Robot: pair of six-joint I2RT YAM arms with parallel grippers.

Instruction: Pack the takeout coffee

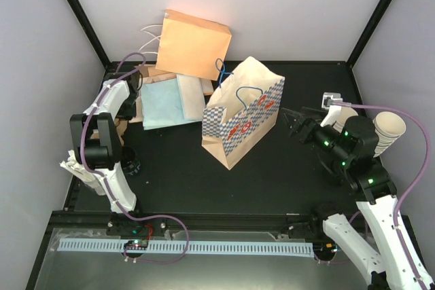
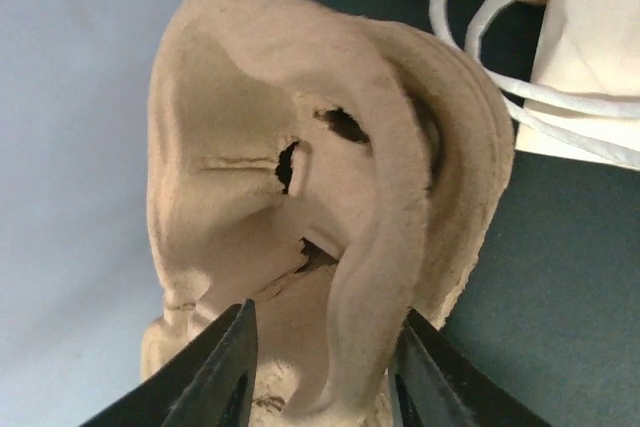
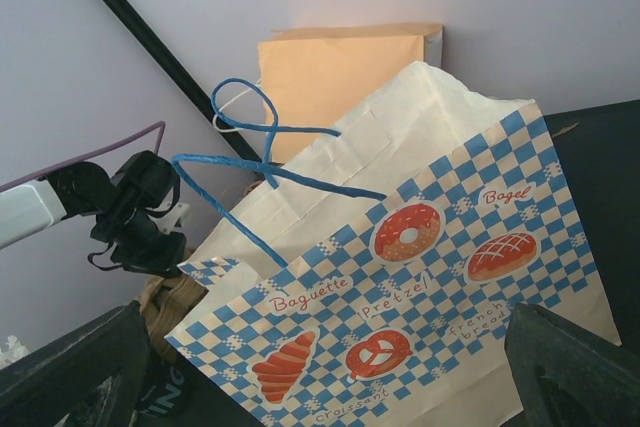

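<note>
The takeout coffee is out of view. A beige moulded-pulp cup carrier (image 2: 260,167) fills the left wrist view and lies at the table's left edge (image 1: 120,131). My left gripper (image 2: 328,312) (image 1: 123,117) straddles a raised ridge of it. One finger touches the ridge and a gap shows beside the other. The blue-checked paper bag (image 1: 241,120) (image 3: 420,277) stands in the middle, tilted, with its blue handles up. My right gripper (image 1: 293,121) (image 3: 328,309) is wide open to the bag's right, facing its printed side with nothing between the fingers.
Tall stacks of cream cups (image 1: 389,127) stand at the right edge behind the right arm. An orange-brown bag (image 1: 194,42) leans on the back wall, and flat pale-blue and tan bags (image 1: 162,103) lie at back left. A black object (image 1: 129,166) sits by the left arm.
</note>
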